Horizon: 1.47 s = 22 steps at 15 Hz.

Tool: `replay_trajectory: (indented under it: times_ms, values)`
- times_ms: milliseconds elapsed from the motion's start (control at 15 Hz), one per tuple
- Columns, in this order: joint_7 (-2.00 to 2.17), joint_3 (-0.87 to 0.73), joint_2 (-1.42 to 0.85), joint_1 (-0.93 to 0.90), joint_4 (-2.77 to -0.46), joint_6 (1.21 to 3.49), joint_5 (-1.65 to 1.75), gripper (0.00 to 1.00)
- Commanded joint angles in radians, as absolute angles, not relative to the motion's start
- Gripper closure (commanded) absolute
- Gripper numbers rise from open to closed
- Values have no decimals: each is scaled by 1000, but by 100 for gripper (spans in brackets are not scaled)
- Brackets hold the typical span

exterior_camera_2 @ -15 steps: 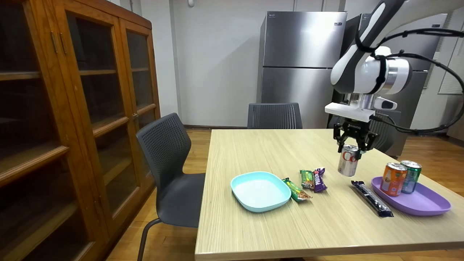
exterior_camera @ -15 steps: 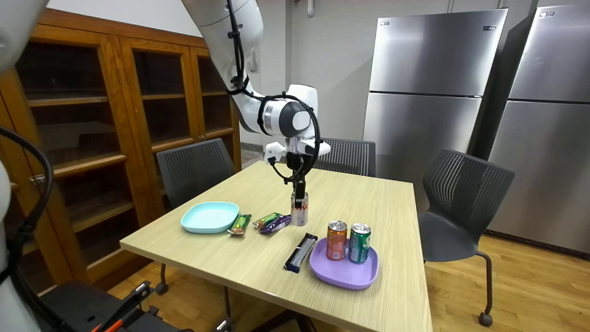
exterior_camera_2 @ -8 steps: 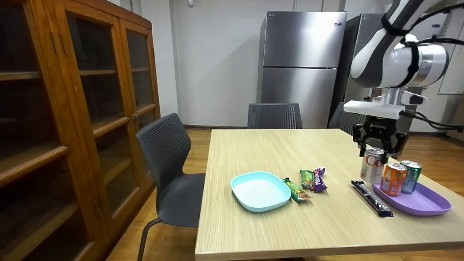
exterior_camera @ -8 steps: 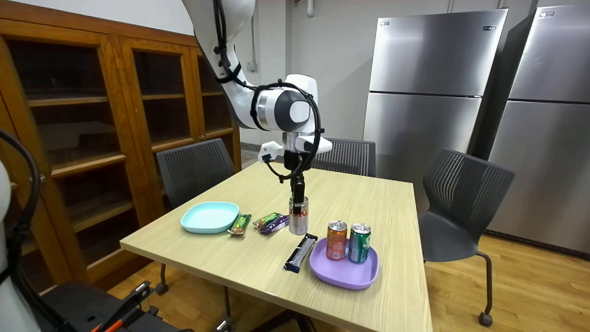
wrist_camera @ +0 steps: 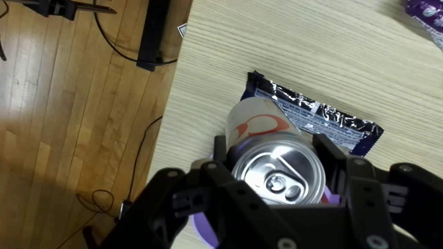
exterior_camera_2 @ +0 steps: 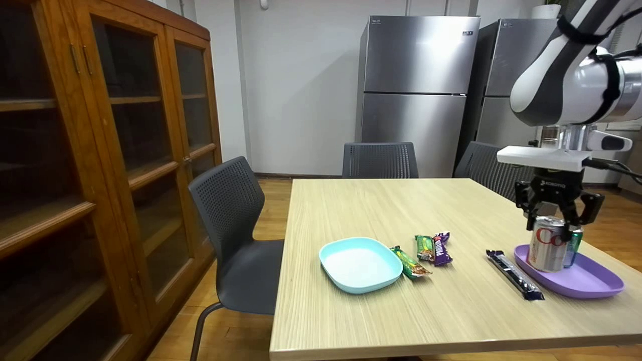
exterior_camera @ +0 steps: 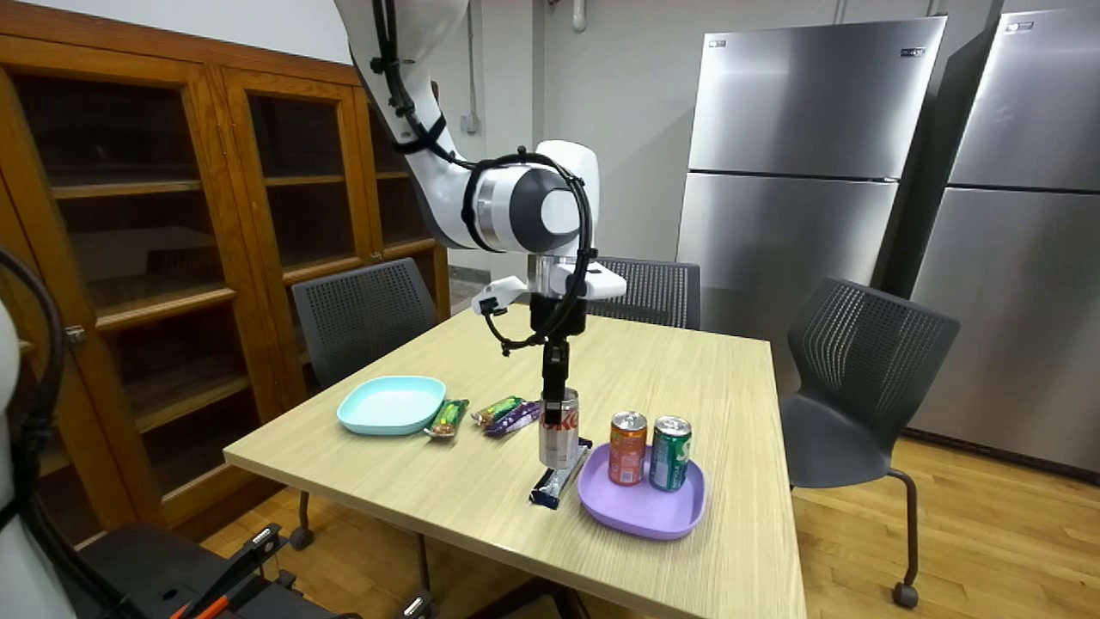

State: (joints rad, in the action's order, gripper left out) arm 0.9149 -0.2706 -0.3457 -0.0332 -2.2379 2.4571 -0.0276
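Currently 1 silver can (exterior_camera_2: 545, 250) in claw (exterior_camera_2: 548, 228), near purple plate (exterior_camera: 641, 513)

In an exterior view, over at three o'clock, I read "ROBOTIQ" on the black gripper (exterior_camera_2: 548, 229) and, at six o'clock below that, a red "Co" on the silver can (exterior_camera_2: 546, 249). In the wrist view, "Nutrition" heads small print on the dark wrapper (wrist_camera: 311, 114), at one o'clock from the can.

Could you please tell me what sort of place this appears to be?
Most likely a break room, perhaps in an office: two steel refrigerators stand at the back, and matching dark chairs stand around a table.
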Motion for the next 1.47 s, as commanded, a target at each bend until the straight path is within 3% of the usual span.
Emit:
replay_trajectory:
  times_ms: [0, 1400]
  values:
    - [978, -289, -304, -12, -2274, 2450, 7, 62]
    - [927, -336, -493, 122, -2088, 2434, 22, 62]
